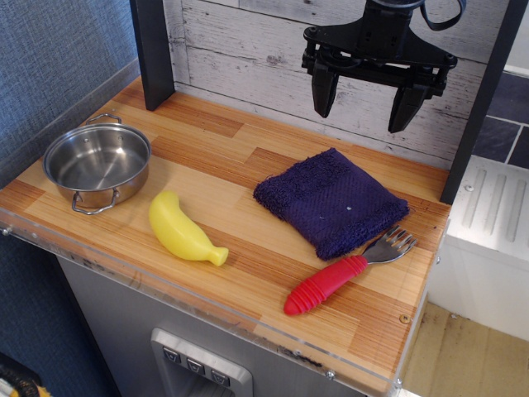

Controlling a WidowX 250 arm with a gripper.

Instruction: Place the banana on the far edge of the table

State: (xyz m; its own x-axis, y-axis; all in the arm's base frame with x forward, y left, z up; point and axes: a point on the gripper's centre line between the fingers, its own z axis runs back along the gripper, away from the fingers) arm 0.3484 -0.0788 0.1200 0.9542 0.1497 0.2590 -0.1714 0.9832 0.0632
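Item one, far left: a steel pot (97,164) stands near the left edge of the table (248,149), empty. Just right of it, towards the front rim, lies the banana (183,230), flat on its side, stubby tip pointing right and forward, untouched. Judgement: the step in hand is the approach and pick. The grasp should be taken across the plump middle, not the narrow tip, with the jaws set crosswise to the banana's length. Centre-right: a folded blue cloth (331,200); a red-handled fork (347,271) lies at its front edge, tines touching or nearly so. The tool (365,99) hangs above the rear of the table, well apart from the banana, fingers pointing down, spread apart and holding nothing.
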